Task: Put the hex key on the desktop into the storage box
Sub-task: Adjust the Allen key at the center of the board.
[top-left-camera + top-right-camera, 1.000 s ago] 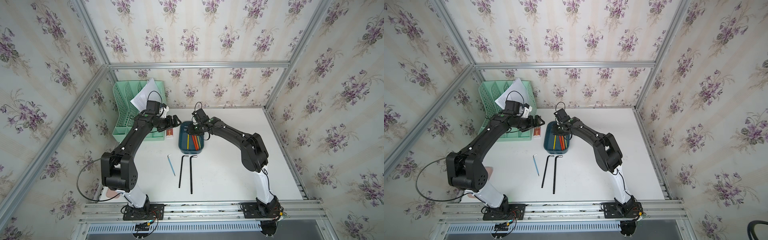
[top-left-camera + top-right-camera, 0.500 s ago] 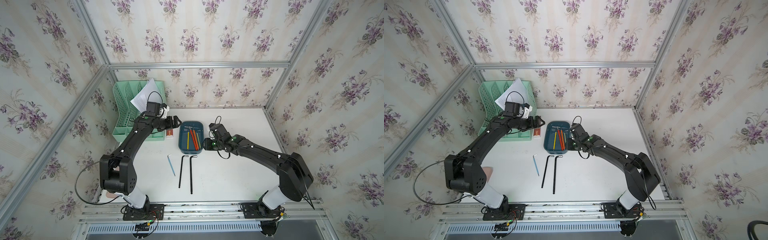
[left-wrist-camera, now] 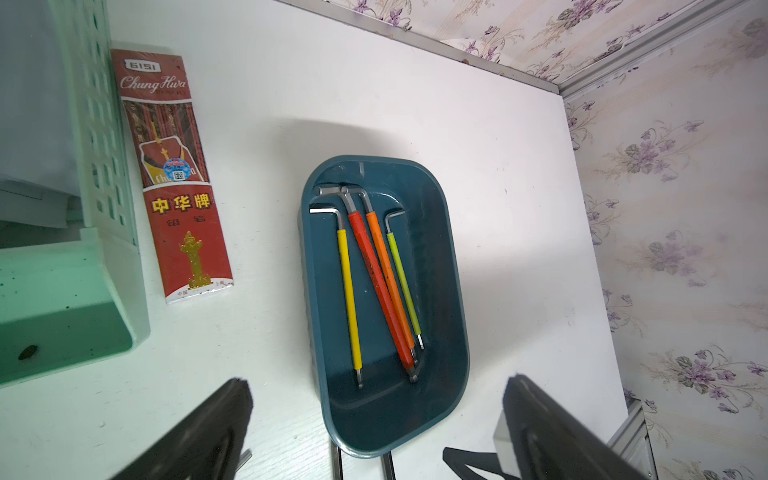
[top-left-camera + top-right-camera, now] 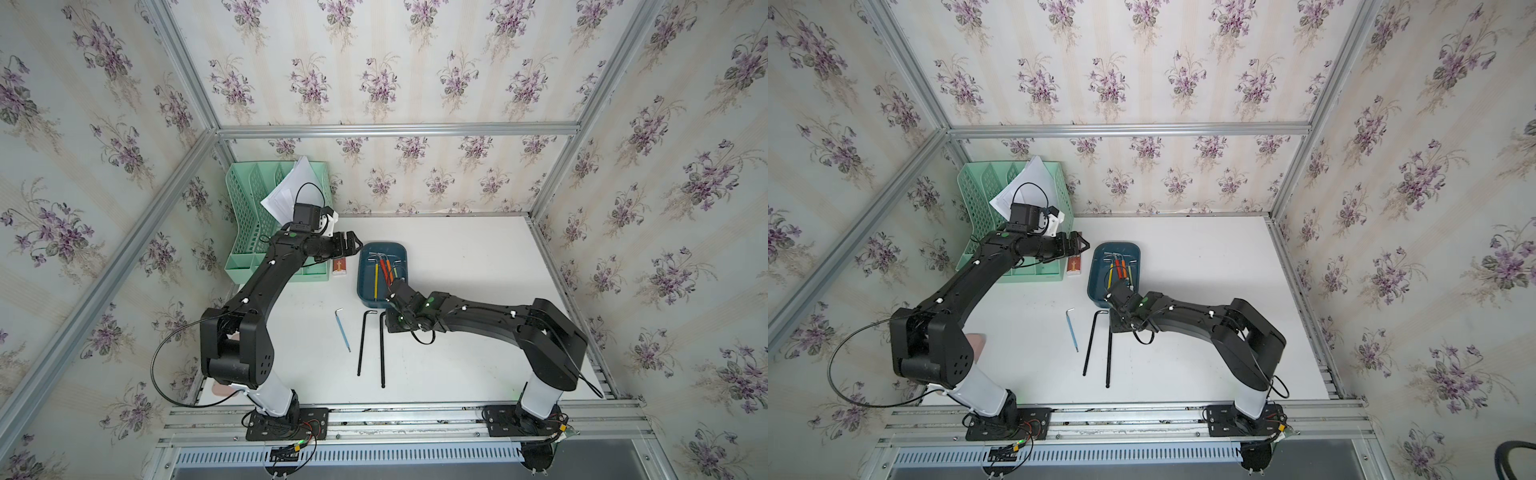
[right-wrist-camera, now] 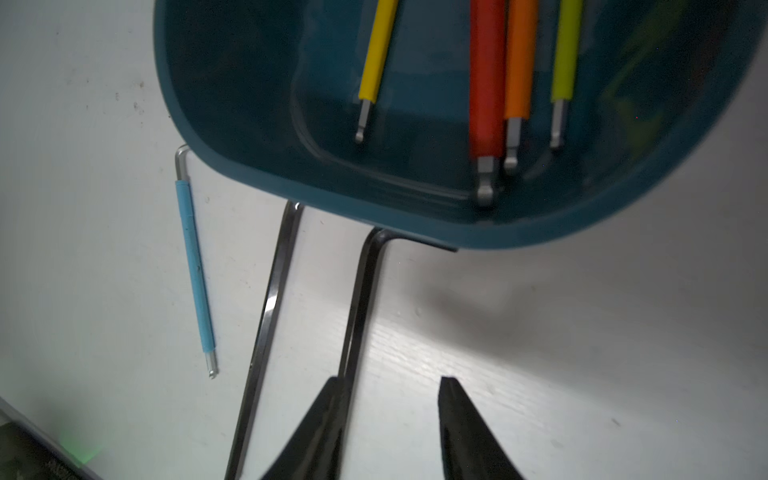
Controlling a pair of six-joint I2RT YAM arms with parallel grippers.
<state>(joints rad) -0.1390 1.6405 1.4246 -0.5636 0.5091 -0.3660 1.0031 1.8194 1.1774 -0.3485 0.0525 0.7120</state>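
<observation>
The teal storage box [image 4: 368, 276] [image 4: 1098, 280] stands on the white desktop [image 4: 465, 266] and holds yellow, red, orange and green-sleeved hex keys [image 3: 376, 274]. On the desktop in front of it lie a small blue-sleeved hex key [image 4: 343, 328] [image 5: 195, 266] and two long black hex keys [image 4: 361, 345] [image 5: 266, 316], [image 4: 382, 353] [image 5: 361, 299]. My right gripper [image 4: 390, 322] [image 5: 390, 382] is open just in front of the box's near end, one finger over the right black key, nothing held. My left gripper [image 4: 353, 245] [image 3: 376, 380] hangs open by the box's far left corner.
A mint-green mesh file organizer [image 4: 257, 232] with papers [image 4: 291, 187] stands at the back left. A red pencil carton [image 4: 339, 267] [image 3: 174, 174] lies between it and the box. Aluminium rails [image 4: 395, 415] edge the table.
My right gripper left the box, swung out to its right, then came back to the near end over the black hex keys. The left arm barely moved.
</observation>
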